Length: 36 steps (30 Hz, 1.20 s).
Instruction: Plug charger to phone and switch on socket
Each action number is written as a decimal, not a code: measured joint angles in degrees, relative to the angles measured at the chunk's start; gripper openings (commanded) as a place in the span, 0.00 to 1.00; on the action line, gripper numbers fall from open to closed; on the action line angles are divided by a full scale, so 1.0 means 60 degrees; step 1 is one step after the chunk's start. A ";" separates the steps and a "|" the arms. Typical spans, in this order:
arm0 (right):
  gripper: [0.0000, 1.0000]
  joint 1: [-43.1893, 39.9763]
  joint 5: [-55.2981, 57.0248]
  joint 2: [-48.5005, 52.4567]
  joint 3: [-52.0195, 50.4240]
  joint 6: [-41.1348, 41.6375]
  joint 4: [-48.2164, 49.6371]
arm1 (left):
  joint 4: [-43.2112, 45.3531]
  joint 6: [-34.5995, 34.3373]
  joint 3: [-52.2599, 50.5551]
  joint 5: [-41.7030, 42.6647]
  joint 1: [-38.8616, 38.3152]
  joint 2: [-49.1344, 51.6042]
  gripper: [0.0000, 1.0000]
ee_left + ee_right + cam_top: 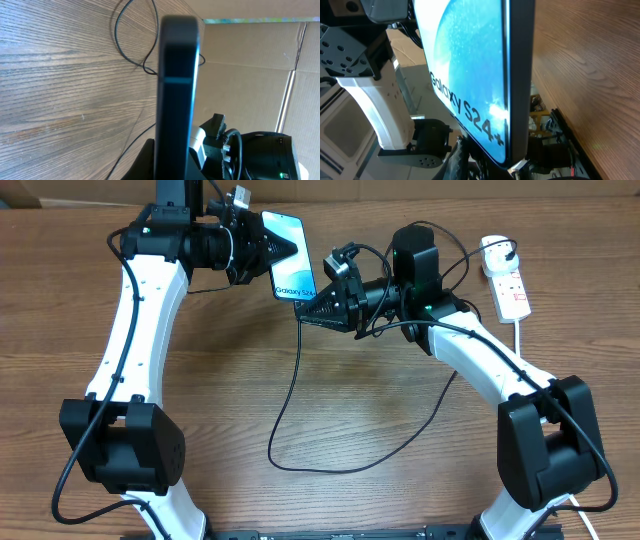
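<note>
The left gripper [266, 252] clamped the phone [292, 275] (edge-on to its camera); the right gripper [312, 308] sat closed at its lower end, charger [285, 410] tip hidden.

Desk [330, 490]: a brown wood-grain top is filling the whole overhead view.
Backdrop: plain cardboard panels [250, 75] are standing along the desk's far edge, with a crease running down one.
Light: an even, soft brightness is falling on the wood.
</note>
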 measured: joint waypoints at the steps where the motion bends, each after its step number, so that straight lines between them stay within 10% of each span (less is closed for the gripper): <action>1: 0.08 0.0000 -0.0004 -0.0004 0.0000 0.0000 0.0000 | 0.0004 0.0000 0.0000 0.0000 0.0000 -0.0004 0.04; 36: 0.04 0.0000 0.0015 -0.0073 0.0004 0.0586 0.0182 | 0.0481 0.0033 0.0000 0.0543 0.0004 0.0000 0.04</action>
